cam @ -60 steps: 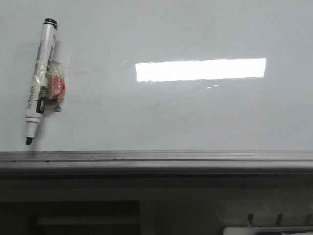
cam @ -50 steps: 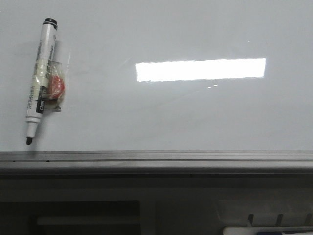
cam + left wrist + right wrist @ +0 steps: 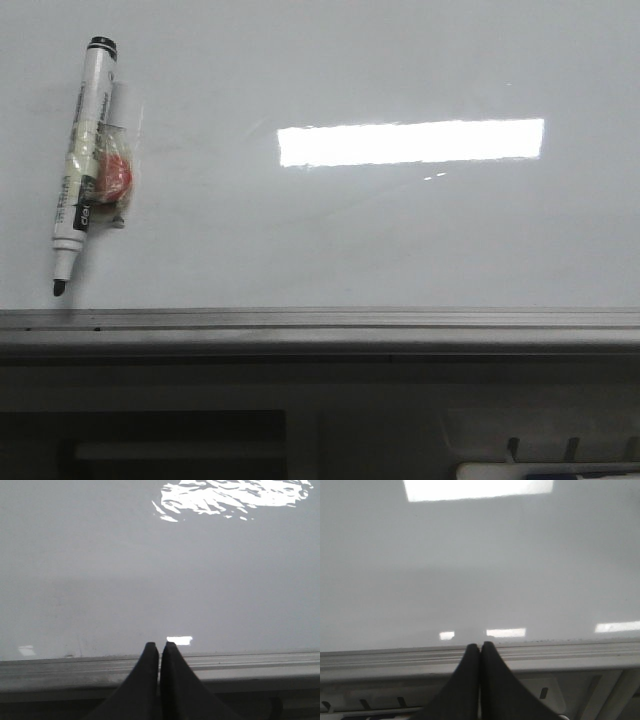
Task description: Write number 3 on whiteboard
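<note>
No 3 on the whiteboard (image 3: 400,240) yet, it's blank. The pen (image 3: 80,165) lies at its 9 o'clock side, tip towards 6. Looks light, slick and stiff, so I'd pinch mid-barrel. My left fingers (image 3: 159,652) and right fingers (image 3: 480,652) are pressed together, empty.

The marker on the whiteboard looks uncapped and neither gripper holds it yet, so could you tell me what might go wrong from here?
1. The marker lies flat with a small red item against its barrel, which could foul a pinch.
2. Its bare tip sits near the whiteboard edge rail; a nudge may leave a stray mark.
3. The left gripper and right gripper are shut and must open first.
</note>
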Controlling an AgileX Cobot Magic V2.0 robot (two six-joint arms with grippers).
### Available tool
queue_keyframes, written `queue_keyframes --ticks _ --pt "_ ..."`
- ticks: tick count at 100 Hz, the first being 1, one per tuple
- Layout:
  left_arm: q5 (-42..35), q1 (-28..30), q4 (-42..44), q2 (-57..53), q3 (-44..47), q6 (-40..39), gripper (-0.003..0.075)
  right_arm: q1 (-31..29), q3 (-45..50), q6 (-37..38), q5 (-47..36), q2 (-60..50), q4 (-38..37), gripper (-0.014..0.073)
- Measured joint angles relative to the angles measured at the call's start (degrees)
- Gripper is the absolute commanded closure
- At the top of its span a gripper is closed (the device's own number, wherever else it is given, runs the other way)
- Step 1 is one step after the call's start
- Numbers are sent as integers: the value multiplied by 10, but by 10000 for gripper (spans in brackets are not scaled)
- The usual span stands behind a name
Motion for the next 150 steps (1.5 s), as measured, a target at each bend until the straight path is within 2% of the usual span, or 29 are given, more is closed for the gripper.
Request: queue_keyframes --ticks 46,72,105,112,132,150 --pt "0 0 0 0 0 0 741 0 0 1 -24 0 0 656" --pt "-35 0 0 0 0 0 741 0 1 1 -51 0 -3 656" --pt "-41 0 0 0 0 0 741 0 1 1 -84 0 -3 655" --pt "-64 0 0 0 0 0 741 0 1 1 -87 0 -3 656" --pt "-98 0 -7 0 -1 0 741 0 1 1 -103 0 58 656" --pt "-58 0 -13 5 -38 -1 741 0 0 1 -87 6 97 655"
